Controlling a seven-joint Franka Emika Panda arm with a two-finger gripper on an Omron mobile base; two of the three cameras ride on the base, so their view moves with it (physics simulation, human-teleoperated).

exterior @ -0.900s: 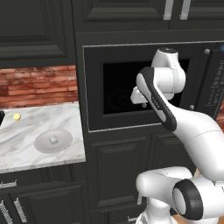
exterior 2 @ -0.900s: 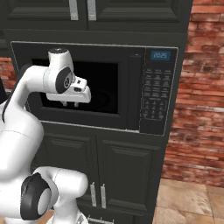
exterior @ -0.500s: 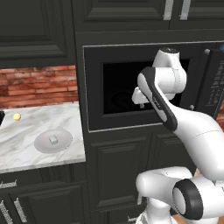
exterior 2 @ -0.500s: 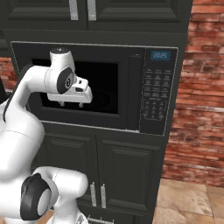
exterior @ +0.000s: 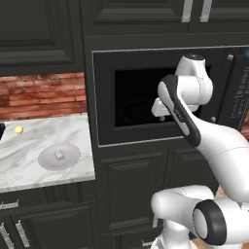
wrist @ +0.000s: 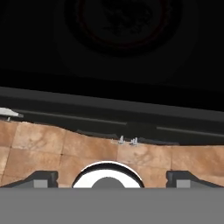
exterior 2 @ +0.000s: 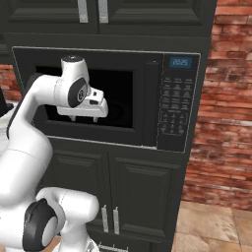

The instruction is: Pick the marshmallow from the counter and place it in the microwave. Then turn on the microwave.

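Kitchen: built-in microwave (exterior 2: 106,96), marble counter (exterior: 34,146)

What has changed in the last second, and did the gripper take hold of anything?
The arm moved a little to the right. The gripper hangs in front of the microwave about where it was, its fingers wide apart and holding nothing. Unchanged: the marshmallow sits on the round grey plate on the counter, with the yellow ball beside it.

The left base view looks forward from behind the arm's left, taking in the counter (exterior: 29,160) at eight o'clock and the microwave (exterior: 146,97). The right base view faces the same microwave (exterior 2: 147,98) from the other side. The hand view peers closely down past its sill.
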